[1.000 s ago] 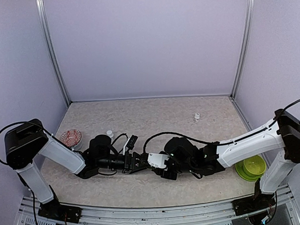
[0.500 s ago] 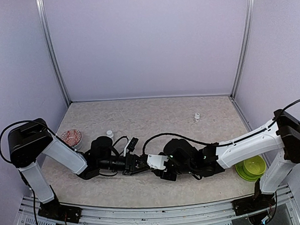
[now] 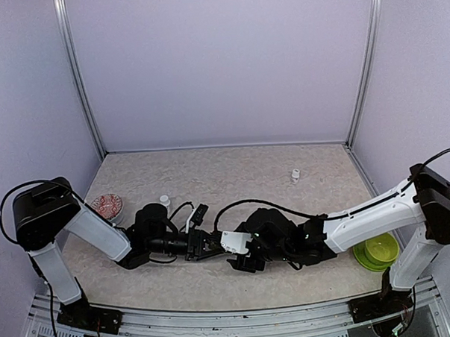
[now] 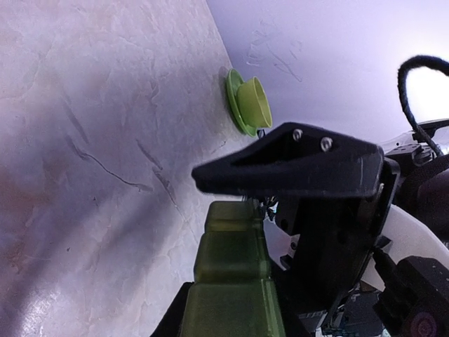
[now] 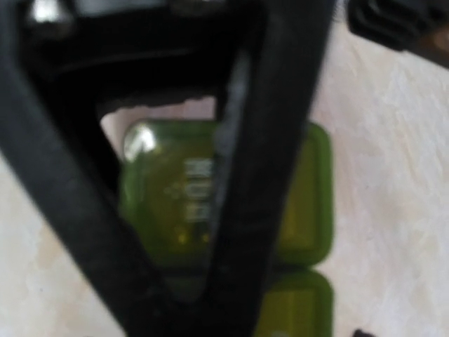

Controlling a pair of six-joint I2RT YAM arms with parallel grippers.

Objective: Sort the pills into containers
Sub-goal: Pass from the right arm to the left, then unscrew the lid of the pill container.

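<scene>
A translucent green pill box (image 4: pixel 235 274) with a row of square compartments is held just above the table at front centre. My left gripper (image 3: pixel 208 245) is shut on it, one black finger (image 4: pixel 287 168) above it and the other below. My right gripper (image 3: pixel 240 251) meets it from the right. In the right wrist view the pill box (image 5: pixel 305 196) shows blurred behind black finger bars, so I cannot tell how those jaws stand. No loose pills can be made out.
A round dish (image 3: pixel 106 206) with red and white contents sits at the left, a small white bottle (image 3: pixel 164 201) beside it. Another white bottle (image 3: pixel 294 175) stands at back right. A green bowl (image 3: pixel 376 251) lies at right by the right arm's base.
My left jaws have closed onto the green pill box. Both grippers have stayed in place, still meeting at the centre.
</scene>
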